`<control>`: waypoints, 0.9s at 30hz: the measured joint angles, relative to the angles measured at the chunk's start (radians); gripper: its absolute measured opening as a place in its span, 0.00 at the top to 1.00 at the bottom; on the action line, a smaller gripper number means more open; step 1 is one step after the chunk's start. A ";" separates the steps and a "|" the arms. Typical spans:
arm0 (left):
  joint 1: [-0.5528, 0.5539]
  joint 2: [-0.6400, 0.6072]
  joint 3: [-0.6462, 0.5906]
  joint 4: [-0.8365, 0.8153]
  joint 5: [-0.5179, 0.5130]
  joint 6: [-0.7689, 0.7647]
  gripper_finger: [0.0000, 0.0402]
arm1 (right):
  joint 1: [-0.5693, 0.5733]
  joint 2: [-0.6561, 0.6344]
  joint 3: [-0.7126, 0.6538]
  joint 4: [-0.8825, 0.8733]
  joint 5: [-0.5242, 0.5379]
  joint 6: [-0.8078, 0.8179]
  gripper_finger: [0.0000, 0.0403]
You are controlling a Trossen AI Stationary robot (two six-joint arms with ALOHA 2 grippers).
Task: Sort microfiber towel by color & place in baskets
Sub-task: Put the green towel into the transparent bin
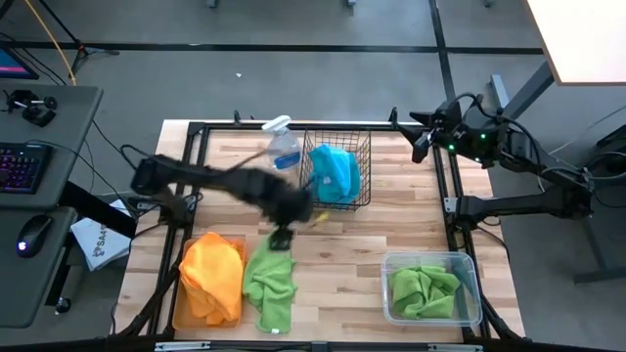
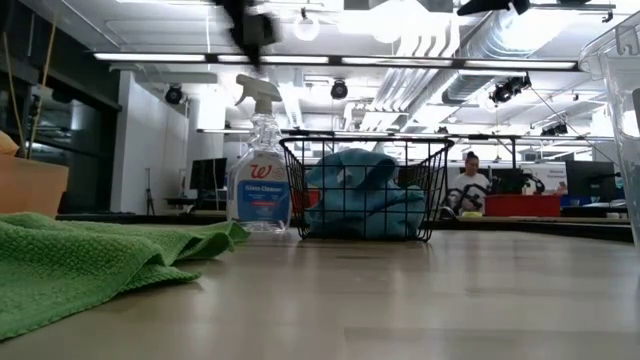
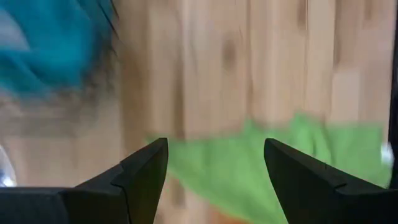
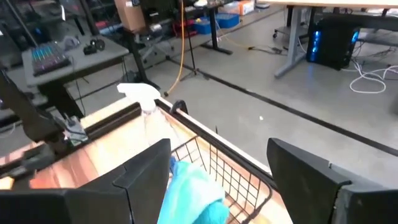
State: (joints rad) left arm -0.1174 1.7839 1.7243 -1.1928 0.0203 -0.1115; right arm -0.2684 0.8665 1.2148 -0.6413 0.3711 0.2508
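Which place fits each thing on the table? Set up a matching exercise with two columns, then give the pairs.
Things:
1. blue towel
2. orange towel
3. loose green towel
4. spray bottle

Places:
A. lying on the bare table beside the orange-brown tray
B. standing beside the wire basket, outside it
C. in the black wire basket
D. on the orange-brown tray

Pairs: 1-C, 2-D, 3-A, 4-B
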 joint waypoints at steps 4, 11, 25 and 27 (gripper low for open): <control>-0.116 -0.102 -0.284 0.074 0.003 -0.120 0.37 | 0.000 -0.001 0.000 -0.031 0.000 0.002 0.35; -0.266 -0.076 -0.488 0.288 0.005 -0.280 0.37 | 0.000 -0.003 0.000 -0.036 0.001 -0.006 0.35; -0.286 0.201 -0.469 0.305 -0.022 -0.376 0.43 | 0.000 -0.003 0.000 -0.038 0.002 0.008 0.35; -0.278 0.204 -0.470 0.312 0.006 -0.378 0.56 | 0.000 -0.003 0.000 -0.038 0.001 0.021 0.35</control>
State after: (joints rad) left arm -0.3955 1.9877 1.2541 -0.8808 0.0263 -0.4892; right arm -0.2687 0.8635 1.2148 -0.6792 0.3726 0.2722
